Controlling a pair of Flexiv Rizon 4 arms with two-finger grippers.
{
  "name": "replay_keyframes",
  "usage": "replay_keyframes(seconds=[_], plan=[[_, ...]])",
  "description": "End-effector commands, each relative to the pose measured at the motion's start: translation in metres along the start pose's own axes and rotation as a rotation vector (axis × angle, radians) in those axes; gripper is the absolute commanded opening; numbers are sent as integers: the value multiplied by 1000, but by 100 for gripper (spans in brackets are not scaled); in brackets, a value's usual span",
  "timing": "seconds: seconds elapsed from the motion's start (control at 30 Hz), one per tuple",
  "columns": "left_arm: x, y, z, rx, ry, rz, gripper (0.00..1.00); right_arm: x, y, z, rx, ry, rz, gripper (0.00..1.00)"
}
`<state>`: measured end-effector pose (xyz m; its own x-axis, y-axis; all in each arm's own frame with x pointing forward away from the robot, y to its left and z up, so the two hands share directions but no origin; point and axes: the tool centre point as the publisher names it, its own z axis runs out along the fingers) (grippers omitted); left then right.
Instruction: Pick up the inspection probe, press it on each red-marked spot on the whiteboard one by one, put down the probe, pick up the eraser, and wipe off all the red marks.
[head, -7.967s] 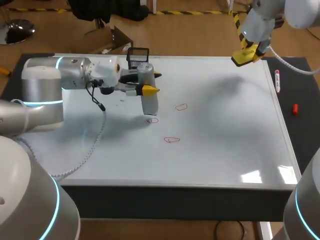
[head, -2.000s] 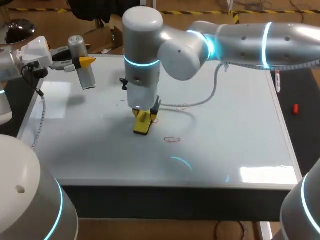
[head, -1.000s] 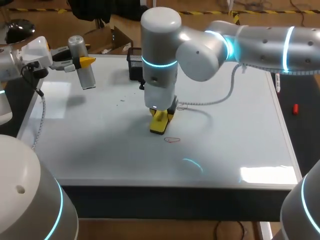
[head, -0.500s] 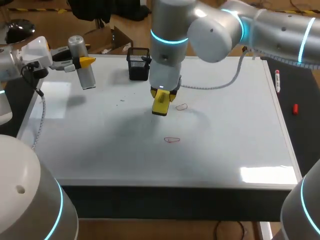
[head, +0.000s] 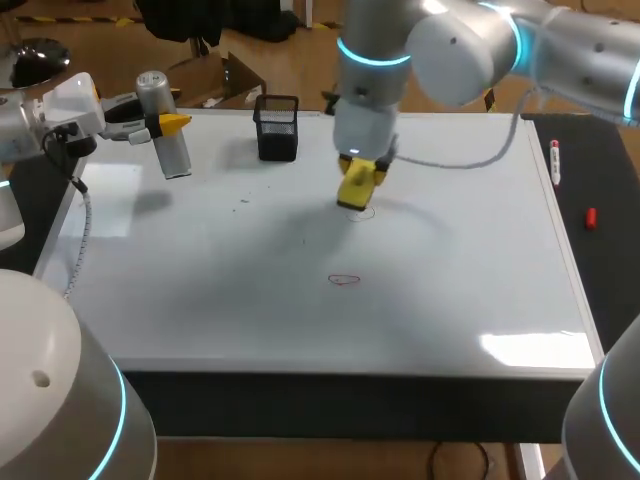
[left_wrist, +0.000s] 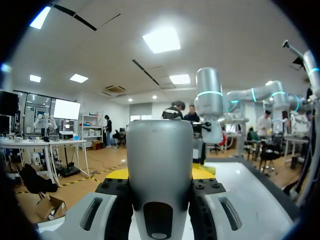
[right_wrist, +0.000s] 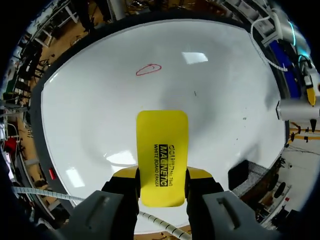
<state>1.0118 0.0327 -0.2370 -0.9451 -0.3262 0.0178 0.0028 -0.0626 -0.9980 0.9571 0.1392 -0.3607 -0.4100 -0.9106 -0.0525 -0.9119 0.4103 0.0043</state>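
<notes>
eraser: 1, yellow block (head: 357, 188) in the upper middle of the head view, held by the right gripper (head: 358, 172). Its lower end is above the whiteboard (head: 450, 290), not touching it.
right gripper state: pinching the eraser across its narrow sides, one finger on each side, plain in the right wrist view (right_wrist: 162, 175).
eraser handling: looks light, with a stiff plastic shell and probably a soft felt face underneath. Best held by the long edges near the back end, as it is now, so the wiping face is free. Needs a flat, even press or it will likely skip over ink.
probe: 1, grey cylinder (head: 168, 130) in the upper left of the head view. It is upright over the board's left corner and seems lifted, in the left gripper (head: 160, 125).
left gripper state: clamped on the probe, a finger against each side of the body in the left wrist view (left_wrist: 160, 175).
probe handling: likely rigid and smooth, metal-looking, heavier than the eraser, and could slip. Grip it round the mid-body.
red marks: 2 in the head view. One clear oval (head: 343, 281) sits at centre, well apart from the eraser. One faint trace (head: 364, 212) sits right below the eraser, mostly hidden. The right wrist view shows 1 (right_wrist: 149, 69), ahead of the eraser.
other counts: black mesh basket 1 (head: 277, 128), upper middle-left. Marker 1 (head: 555, 160), right edge. Small red cap 1 (head: 590, 217), right, off the board.
</notes>
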Motion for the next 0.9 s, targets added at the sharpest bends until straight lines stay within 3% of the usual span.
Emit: replay_keyframes(seconds=[0.03, 0.6, 0.9], plan=[[2, -2, 0, -1, -5, 2, 0, 27, -21, -7, 7, -15, 49, 0], [2, -2, 0, -1, -5, 2, 0, 124, -118, 2, 15, 16, 354, 0], [2, -2, 0, -1, -5, 2, 0, 159, -157, 2, 23, 15, 447, 0]])
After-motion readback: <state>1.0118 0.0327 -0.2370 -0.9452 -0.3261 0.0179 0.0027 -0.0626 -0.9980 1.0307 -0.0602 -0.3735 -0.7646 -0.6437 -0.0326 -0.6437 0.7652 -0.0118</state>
